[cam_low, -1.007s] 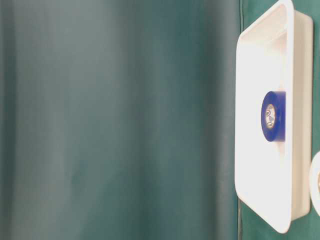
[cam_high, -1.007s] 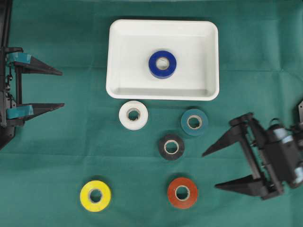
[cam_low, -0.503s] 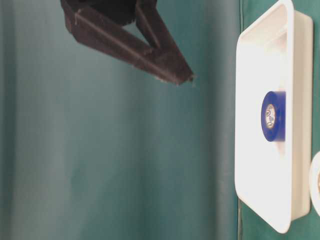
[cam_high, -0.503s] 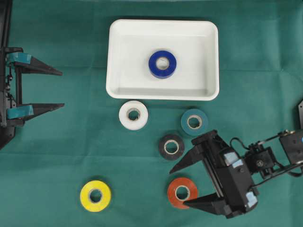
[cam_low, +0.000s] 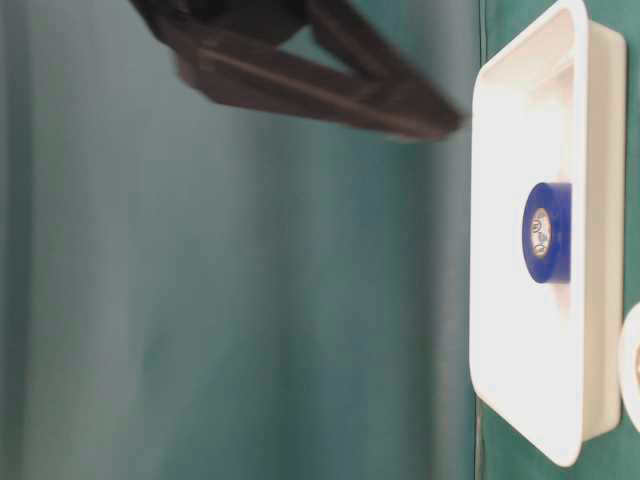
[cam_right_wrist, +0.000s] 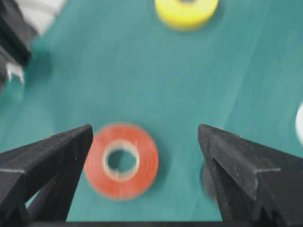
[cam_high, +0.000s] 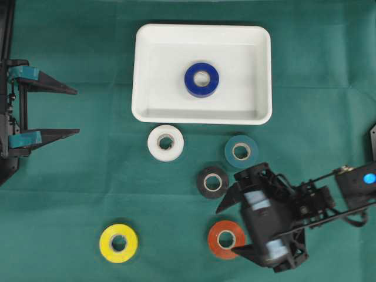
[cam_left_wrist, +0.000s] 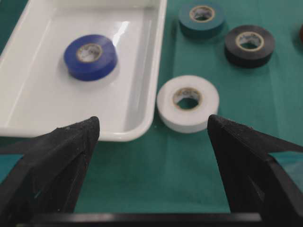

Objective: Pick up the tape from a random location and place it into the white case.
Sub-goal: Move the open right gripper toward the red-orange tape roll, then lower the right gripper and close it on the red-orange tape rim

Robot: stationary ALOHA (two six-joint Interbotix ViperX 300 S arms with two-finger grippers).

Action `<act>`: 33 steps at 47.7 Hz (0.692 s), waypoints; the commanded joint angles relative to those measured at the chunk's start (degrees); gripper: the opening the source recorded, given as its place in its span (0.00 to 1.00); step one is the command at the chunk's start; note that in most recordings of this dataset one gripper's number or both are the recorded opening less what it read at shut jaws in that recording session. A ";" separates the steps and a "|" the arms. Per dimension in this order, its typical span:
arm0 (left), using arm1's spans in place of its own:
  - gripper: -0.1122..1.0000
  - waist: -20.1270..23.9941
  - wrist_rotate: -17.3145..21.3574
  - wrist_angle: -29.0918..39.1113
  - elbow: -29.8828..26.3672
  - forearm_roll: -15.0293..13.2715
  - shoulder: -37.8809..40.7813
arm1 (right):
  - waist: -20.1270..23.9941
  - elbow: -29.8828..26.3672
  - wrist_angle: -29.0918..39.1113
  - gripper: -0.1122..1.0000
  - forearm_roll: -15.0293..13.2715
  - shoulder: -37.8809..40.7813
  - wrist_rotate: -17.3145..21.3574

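Observation:
The white case (cam_high: 136, 70) lies at the top middle with a blue tape roll (cam_high: 201, 80) flat inside it. On the green cloth below it lie white (cam_high: 165, 143), teal (cam_high: 241, 151), black (cam_high: 212, 182), red (cam_high: 226, 239) and yellow (cam_high: 118, 242) rolls. My right gripper (cam_high: 225, 231) hangs open over the red tape (cam_right_wrist: 122, 161), which sits nearer its left finger, touching neither. At the left edge my left gripper (cam_high: 77, 111) is open and empty, facing the case rim (cam_left_wrist: 158, 71) and the white roll (cam_left_wrist: 188, 103).
The black roll lies just beside the right gripper's upper finger, and the teal roll (cam_left_wrist: 201, 19) is close behind it. The yellow roll (cam_right_wrist: 186, 9) lies apart at the lower left. A blurred right finger (cam_low: 320, 85) crosses the table-level view near the case (cam_low: 600, 250).
The right arm has swung in from the right edge, leftward and down, bringing its open jaws over the red roll. The left arm and all rolls stayed put.

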 commanded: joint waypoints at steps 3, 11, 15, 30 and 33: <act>0.94 0.00 -0.09 -0.35 -0.70 -0.09 0.44 | -0.18 -5.10 9.05 0.92 0.00 1.93 0.97; 0.94 0.00 -0.09 -0.53 -0.70 -0.09 0.44 | -0.18 -9.49 17.75 0.92 -0.26 5.10 1.41; 0.94 -0.09 -0.09 -0.62 -0.70 -0.09 0.44 | -0.09 -10.99 20.48 0.92 -0.26 6.15 1.41; 0.94 -0.09 -0.09 -0.35 -0.70 -0.09 0.44 | -0.09 -11.60 20.92 0.92 -0.53 6.59 1.49; 0.94 -0.09 -0.09 -0.26 -0.70 -0.09 0.44 | -0.18 -11.60 20.83 0.92 -0.53 6.59 1.49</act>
